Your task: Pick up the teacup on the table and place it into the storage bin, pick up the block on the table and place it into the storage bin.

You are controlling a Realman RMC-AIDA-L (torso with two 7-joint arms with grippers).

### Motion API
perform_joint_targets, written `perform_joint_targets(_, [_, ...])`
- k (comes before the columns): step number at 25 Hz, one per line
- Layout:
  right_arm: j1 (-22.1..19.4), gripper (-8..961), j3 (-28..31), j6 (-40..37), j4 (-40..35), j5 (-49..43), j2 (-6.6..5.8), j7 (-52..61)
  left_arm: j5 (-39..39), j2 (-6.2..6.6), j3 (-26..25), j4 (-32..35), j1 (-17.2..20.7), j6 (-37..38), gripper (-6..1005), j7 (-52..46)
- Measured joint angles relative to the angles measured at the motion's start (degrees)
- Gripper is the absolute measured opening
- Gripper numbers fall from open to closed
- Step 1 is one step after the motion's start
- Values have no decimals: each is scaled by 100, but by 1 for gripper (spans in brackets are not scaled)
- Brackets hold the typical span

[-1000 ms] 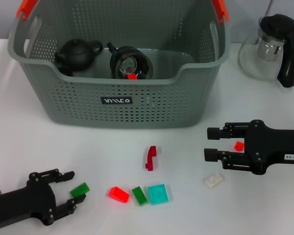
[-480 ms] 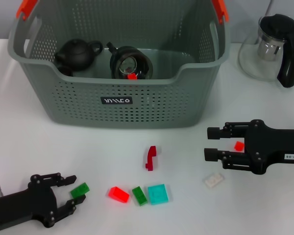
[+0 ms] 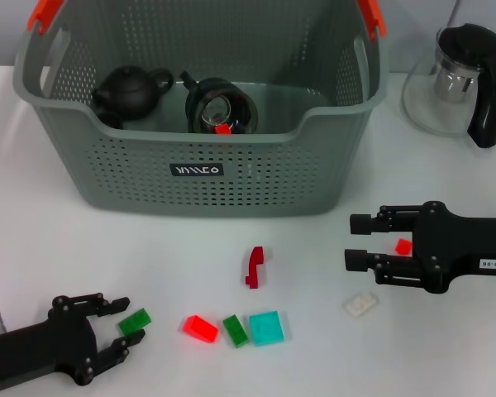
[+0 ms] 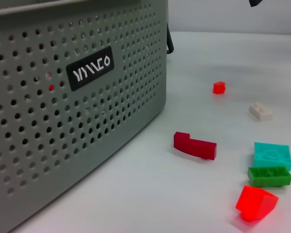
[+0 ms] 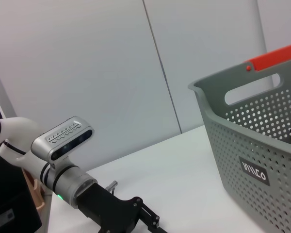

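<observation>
The grey-green storage bin (image 3: 198, 169) stands at the back, and its label (image 4: 92, 73) faces the left wrist view. Inside it a dark round teacup (image 3: 219, 106) lies beside a black teapot (image 3: 132, 89), with a tiny red block (image 3: 222, 128) on the cup. Low at the front left, my left gripper (image 3: 126, 325) is open with a green block (image 3: 135, 321) between its fingertips. My right gripper (image 3: 351, 241) is open at the right, and a small red block (image 3: 403, 246) shows in the gap between its fingers.
Loose on the table lie a dark red curved block (image 3: 254, 266), a red block (image 3: 199, 327), a green block (image 3: 236, 330), a teal block (image 3: 265, 327) and a white block (image 3: 360, 304). A glass pitcher (image 3: 459, 78) stands at the back right.
My left gripper has come down slightly and closed a little, still open around the green block. The right arm and the blocks have not moved.
</observation>
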Motion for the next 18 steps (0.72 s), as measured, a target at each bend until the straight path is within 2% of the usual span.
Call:
perform_joint_targets(12, [0, 592, 0, 13, 8, 0, 0, 6, 12, 8, 12, 33, -37, -95, 300, -164])
perform_joint_targets(18, [0, 592, 0, 13, 3, 1, 0, 8, 2, 8, -40, 148, -25, 212, 210, -182])
